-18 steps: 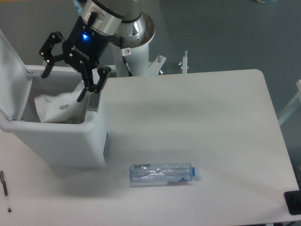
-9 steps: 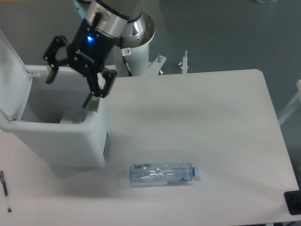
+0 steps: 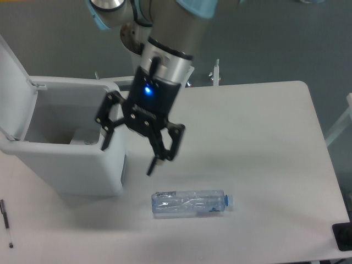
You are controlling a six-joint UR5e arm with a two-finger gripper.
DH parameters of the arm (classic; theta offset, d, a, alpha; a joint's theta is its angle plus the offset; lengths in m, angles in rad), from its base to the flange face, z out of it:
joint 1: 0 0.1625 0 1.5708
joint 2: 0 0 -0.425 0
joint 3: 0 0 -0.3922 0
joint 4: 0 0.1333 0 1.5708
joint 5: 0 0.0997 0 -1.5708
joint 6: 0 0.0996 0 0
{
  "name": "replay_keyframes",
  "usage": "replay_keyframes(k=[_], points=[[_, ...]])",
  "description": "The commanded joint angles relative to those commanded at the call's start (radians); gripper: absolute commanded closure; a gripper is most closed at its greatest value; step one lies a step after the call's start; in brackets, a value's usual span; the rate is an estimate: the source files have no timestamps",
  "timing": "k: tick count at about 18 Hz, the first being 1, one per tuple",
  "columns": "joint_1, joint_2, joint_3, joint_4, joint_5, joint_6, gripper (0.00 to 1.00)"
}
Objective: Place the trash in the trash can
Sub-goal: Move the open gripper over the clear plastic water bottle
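Observation:
The crushed clear plastic bottle [image 3: 190, 203] with a pale blue cap lies on its side on the white table, cap to the right. My gripper [image 3: 127, 156] is open and empty, hanging above the table just right of the trash can [image 3: 66, 165] and up-left of the bottle. The trash can is a pale grey boxy bin with its white lid [image 3: 12, 82] swung open at the left. A pale shape [image 3: 82, 136] lies low inside the bin; I cannot tell if it is the white wrapper.
A thin black pen [image 3: 6, 221] lies at the table's left front edge. A dark object [image 3: 343, 235] sits at the right front corner. The arm's white base stands behind the table's back edge.
My gripper has moved from above the open bin rightward and down, toward the bottle. The white wrapper seen at the bin's top a second ago has dropped inside.

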Motion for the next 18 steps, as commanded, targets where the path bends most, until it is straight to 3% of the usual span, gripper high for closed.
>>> replay_keyframes(k=[6,9,14,18], points=[[0.097,-0.066,-0.035,-0.012,0.011,0.144,0.0],[0.098,-0.072,-0.07,-0.009,0.075,0.177,0.0],[0.066,-0.124,-0.075,-0.011,0.225,0.221,0.0],[0.049,-0.13,-0.095,-0.011,0.242,0.267,0.0]])
